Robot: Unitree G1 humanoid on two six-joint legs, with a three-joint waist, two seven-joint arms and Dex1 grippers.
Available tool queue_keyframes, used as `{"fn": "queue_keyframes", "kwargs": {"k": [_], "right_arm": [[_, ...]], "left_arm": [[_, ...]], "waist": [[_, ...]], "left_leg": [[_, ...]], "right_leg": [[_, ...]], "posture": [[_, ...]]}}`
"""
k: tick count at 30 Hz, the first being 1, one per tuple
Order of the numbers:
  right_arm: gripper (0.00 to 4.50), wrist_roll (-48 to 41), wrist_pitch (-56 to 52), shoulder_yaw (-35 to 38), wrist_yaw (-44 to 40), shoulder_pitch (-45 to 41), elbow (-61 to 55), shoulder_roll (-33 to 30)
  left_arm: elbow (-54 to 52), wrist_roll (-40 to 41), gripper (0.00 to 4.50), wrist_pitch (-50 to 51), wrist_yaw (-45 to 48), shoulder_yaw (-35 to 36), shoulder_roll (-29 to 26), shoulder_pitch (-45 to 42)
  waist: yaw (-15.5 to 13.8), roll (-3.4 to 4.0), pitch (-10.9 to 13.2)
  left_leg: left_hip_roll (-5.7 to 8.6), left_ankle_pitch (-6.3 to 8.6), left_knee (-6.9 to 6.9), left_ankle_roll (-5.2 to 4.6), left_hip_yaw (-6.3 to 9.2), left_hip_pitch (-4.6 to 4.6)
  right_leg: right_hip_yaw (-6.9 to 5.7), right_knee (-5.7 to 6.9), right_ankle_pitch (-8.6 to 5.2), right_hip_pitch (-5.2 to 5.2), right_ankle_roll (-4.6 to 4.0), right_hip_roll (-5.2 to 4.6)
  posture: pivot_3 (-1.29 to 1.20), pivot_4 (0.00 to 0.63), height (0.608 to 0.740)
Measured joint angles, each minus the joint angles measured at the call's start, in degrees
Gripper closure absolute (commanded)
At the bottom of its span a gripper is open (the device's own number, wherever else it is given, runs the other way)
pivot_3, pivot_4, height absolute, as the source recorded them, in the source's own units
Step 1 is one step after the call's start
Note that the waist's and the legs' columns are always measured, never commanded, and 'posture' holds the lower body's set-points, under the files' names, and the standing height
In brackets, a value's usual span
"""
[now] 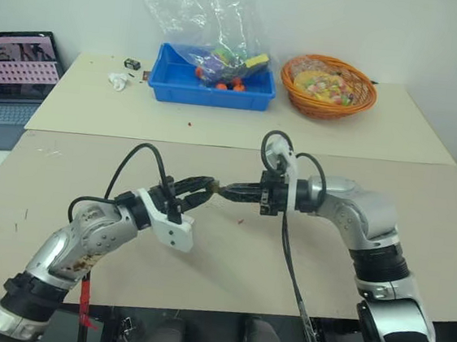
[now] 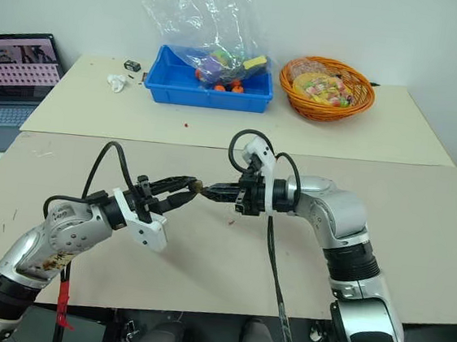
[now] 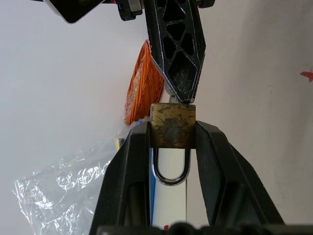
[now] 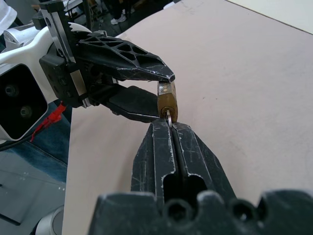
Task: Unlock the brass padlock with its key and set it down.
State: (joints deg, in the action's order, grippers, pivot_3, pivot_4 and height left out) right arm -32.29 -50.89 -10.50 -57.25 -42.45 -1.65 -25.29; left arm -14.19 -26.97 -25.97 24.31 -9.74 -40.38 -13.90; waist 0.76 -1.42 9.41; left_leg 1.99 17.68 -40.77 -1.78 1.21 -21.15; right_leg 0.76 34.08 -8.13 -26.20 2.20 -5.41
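Above the tan table (image 1: 417,240), between your two arms, the left gripper (image 3: 172,128) has its fingers part-open and clamped on the sides of the brass padlock (image 3: 172,126), shackle toward the wrist. Your right gripper (image 4: 169,123) is closed tight, pinching the key (image 4: 168,118) against the padlock's bottom face.

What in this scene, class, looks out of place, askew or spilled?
Small red crumbs lie scattered on the beige table, apart from the blue plastic bin. The tarnished brass padlock sits squarely between the left gripper's fingers.
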Motion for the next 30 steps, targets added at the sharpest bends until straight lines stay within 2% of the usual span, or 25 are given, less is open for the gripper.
{"fn": "queue_keyframes", "kwargs": {"k": [14, 19, 30], "right_arm": [[4.49, -0.24, -0.62, 0.02, -0.05, -0.75, 0.03, -0.22], [3.07, -0.42, -0.61, 0.61, 0.29, -1.28, 0.03, -0.22], [3.07, -0.75, -0.91, 2.24, -0.03, -1.62, 0.03, -0.90]], "left_arm": [[-0.11, 0.13, 3.71, 0.01, 0.61, 0.53, 0.51, 0.00], [-0.13, 0.11, 3.71, 0.02, 1.40, 0.53, 0.65, 0.22], [-0.13, 0.11, 3.71, 0.05, 2.26, 0.54, 1.52, 0.32]], "waist": [[0.01, 0.00, 0.00], [0.01, 0.00, 0.00], [0.03, 0.00, 0.00]], "left_leg": [[0.00, 0.00, 0.00, 0.00, 0.00, 0.00], [0.00, 0.00, 0.00, 0.00, 0.00, 0.00], [-0.01, 0.00, 0.00, 0.00, 0.00, 0.00]], "right_leg": [[0.00, 0.00, 0.00, 0.00, 0.00, 0.00], [0.00, 0.00, 0.00, 0.00, 0.00, 0.00], [0.00, 0.00, 0.00, 0.00, 0.00, 0.00]], "posture": [[0.00, 0.150, 0.728], [0.00, 0.150, 0.728], [0.00, 0.150, 0.728]]}}
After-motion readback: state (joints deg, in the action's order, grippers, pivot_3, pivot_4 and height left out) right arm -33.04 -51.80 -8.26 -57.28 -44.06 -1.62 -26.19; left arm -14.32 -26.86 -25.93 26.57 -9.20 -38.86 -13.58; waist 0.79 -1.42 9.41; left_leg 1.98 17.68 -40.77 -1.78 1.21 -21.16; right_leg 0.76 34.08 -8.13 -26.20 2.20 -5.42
